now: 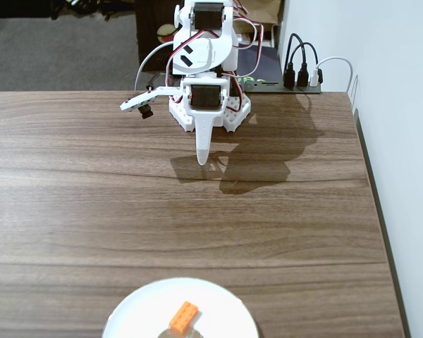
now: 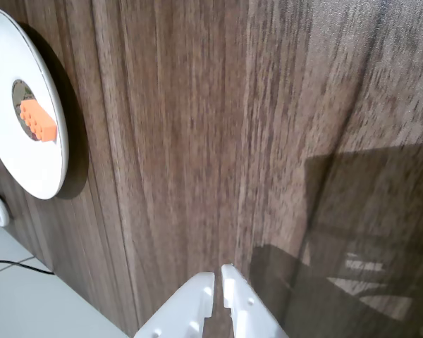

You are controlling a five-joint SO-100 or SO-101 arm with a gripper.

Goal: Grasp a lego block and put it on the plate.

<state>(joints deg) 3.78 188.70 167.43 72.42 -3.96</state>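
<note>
Fixed view: lego block (image 1: 184, 317) lies on the plate (image 1: 134, 310), at its centre, w/ the plate cut off by the picture's bottom edge. Arm folded back at the far edge; gripper (image 1: 203, 159) points down just above the wood, fingers together, holding nothing, well apart from the plate. USB hub w/ cables (image 1: 303, 74) sits by the far right corner, clear of everything.

Wrist view: plate (image 2: 46, 151) at the left side, block (image 2: 39, 120) on its greyish centre, studs up. Gripper (image 2: 218, 276) tips enter from the bottom, near touching, nothing btw them. Bare wood btw gripper & plate, no obstacle.

Judgement: block looks light, rigid, smooth plastic, not fragile; best pinched across its short sides. Plate glaze likely slick, so brick could skid if nudged. Task seems done as things lie.
</note>
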